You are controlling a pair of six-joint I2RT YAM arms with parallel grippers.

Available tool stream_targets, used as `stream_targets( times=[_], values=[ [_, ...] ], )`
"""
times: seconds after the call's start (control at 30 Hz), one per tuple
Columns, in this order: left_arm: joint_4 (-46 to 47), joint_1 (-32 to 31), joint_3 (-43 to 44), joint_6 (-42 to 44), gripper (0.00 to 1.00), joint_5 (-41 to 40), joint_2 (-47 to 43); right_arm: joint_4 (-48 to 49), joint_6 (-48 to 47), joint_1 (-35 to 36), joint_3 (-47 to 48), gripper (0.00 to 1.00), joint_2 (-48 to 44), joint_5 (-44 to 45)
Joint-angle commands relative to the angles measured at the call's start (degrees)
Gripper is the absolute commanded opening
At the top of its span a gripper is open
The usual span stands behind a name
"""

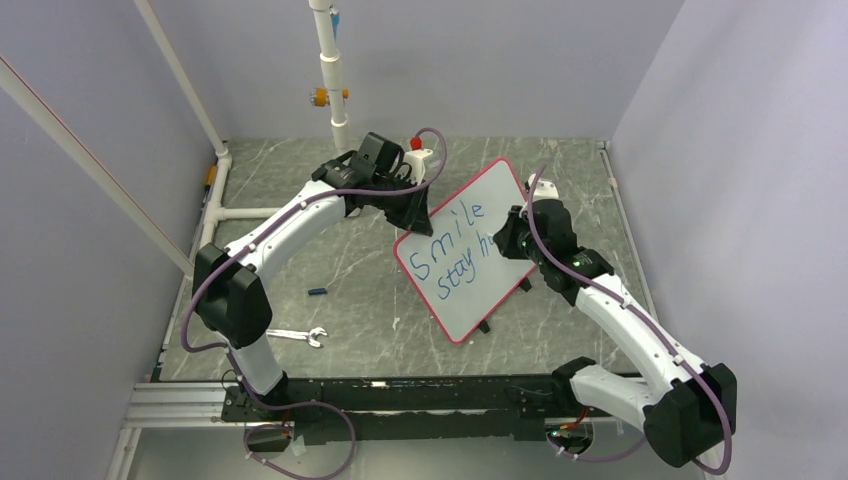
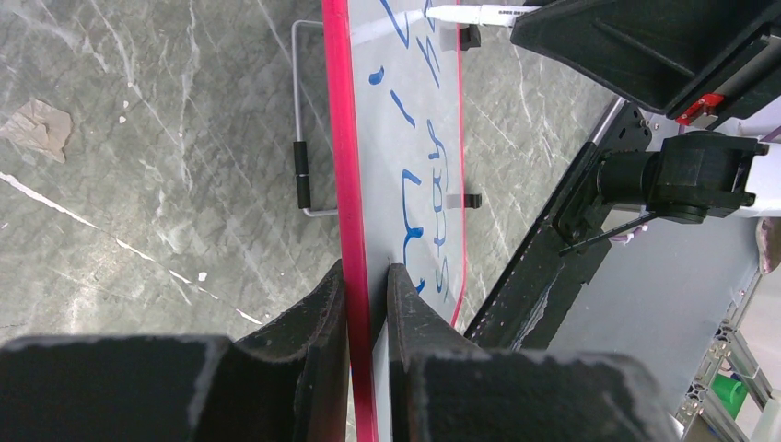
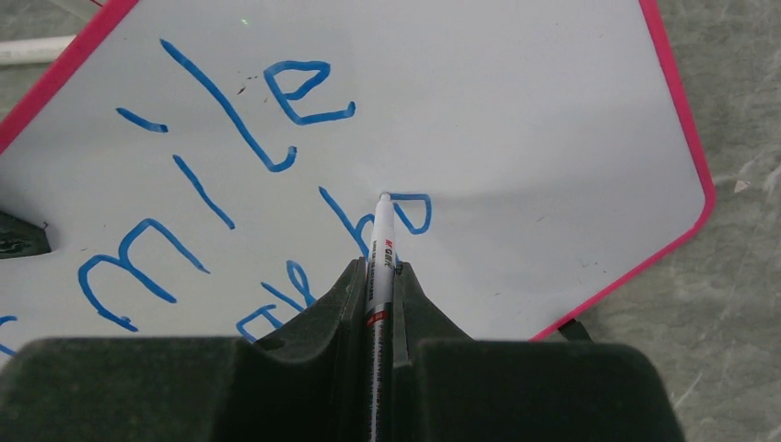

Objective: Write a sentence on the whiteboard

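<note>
The whiteboard [image 1: 470,290], white with a thin red rim, stands tilted on the marble table. Blue handwriting [image 1: 455,245] on it reads "Smile" above "stay h", and the right wrist view adds part of an "o" [image 3: 412,212]. My left gripper [image 1: 412,212] is shut on the board's red top edge [image 2: 355,184]. My right gripper [image 1: 512,240] is shut on a white marker [image 3: 379,253]. The marker's tip touches the board at the "o". The marker also shows at the top of the left wrist view [image 2: 479,14].
A small wrench [image 1: 296,336] and a blue marker cap [image 1: 318,292] lie on the table at the left. A white pipe stand [image 1: 335,80] rises at the back. The board's wire stand [image 2: 299,175] rests on the table behind it.
</note>
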Motion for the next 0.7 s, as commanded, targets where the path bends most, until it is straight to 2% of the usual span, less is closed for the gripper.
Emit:
stream_targets(
  times=[0.0,0.33,0.67],
  values=[
    [-0.77,-1.87,0.83,3.79,0.00,-0.32,-0.08,2.63,-0.25,0.10,0.66,0.00,-1.37,-2.19],
    [-0.75,-1.84,0.76,3.79,0.00,-0.41,-0.25,-0.34,-0.52,0.01,2.76,0.00,-2.47,6.15],
    [-0.69,-1.83,0.74,3.79,0.00,-0.38,-0.39,1.70,-0.90,-0.78,4.65,0.00,0.39,5.94]
  ],
)
